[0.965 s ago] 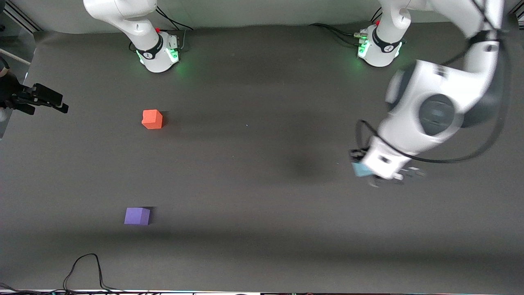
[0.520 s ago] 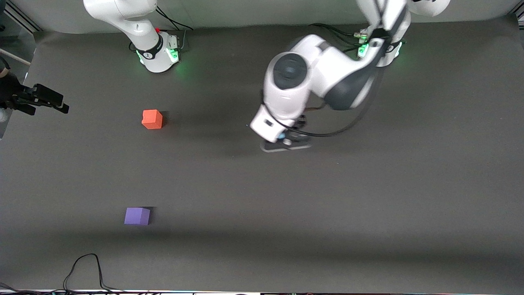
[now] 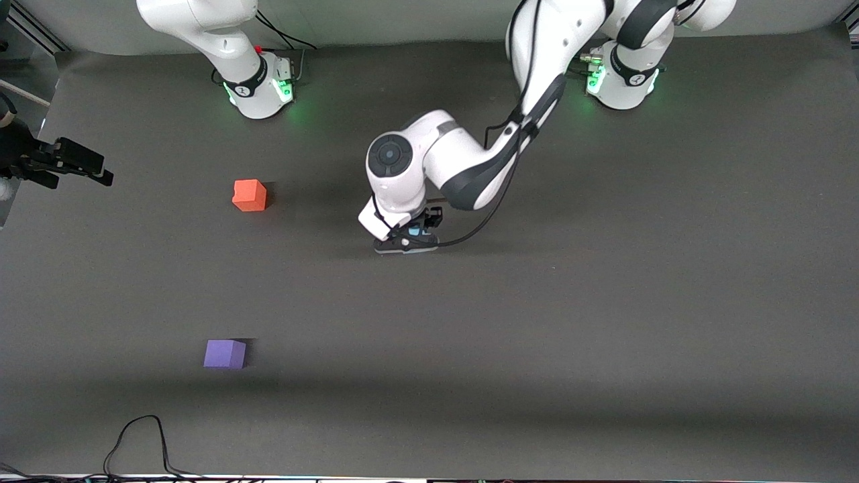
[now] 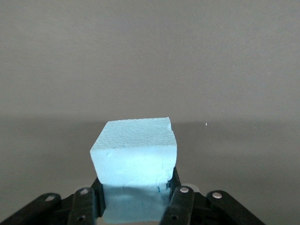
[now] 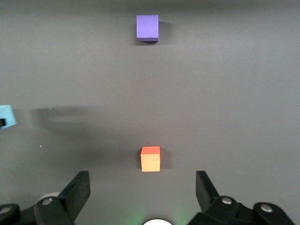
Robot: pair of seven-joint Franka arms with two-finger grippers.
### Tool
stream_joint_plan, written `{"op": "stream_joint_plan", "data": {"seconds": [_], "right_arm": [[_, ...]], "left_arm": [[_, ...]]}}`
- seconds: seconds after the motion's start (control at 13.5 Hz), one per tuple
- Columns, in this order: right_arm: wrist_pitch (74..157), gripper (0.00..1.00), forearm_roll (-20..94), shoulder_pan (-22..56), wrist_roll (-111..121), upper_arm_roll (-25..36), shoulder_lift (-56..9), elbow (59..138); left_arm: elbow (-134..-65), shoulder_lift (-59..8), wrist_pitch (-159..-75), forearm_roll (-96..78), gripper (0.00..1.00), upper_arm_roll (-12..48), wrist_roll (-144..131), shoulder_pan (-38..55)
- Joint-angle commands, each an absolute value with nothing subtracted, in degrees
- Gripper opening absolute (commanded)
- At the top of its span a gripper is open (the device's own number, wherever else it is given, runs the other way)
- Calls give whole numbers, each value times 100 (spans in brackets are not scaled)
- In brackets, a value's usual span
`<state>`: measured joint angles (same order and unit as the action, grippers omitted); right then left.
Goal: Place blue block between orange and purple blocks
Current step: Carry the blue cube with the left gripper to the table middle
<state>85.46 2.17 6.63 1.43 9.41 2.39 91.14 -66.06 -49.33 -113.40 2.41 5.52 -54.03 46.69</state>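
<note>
Grip: left pincer (image 3: 411,236) clamped on the blue block (image 4: 135,161), fingers (image 4: 180,201) pressed against two facing sides, most of the cube standing proud of the tips.
Left pincer position: up in the air over the bare middle of the tabletop (image 3: 604,302), arm reaching out from its base toward the right arm's end.
Blue block in front view: only a sliver showing under the wrist, at (image 3: 416,231); also caught at the edge of the right wrist view.
Orange block (image 3: 249,195): flat on the tabletop, toward the right arm's end, well apart from the held cube.
Purple block (image 3: 225,353): flat on the tabletop, nearer the front camera than the orange one, roughly in line with it.
Gap between orange and purple: bare mat, nothing lying in it.
Right pincer (image 5: 143,187): spread wide, holding nothing, looking down on the orange block with the purple block in line with it.
Right arm: waiting, pincer at the left edge of the front view.
Cable (image 3: 144,436): looped near the tabletop edge closest to the front camera.
</note>
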Motion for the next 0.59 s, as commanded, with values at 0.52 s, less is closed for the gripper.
{"op": "stream_joint_plan", "data": {"seconds": [0.52], "right_arm": [[8631,100,325,712,211,940,53,9114]], "left_arm": [[-6706,-5493,-12006,598,39,448,-5827,4957]]}}
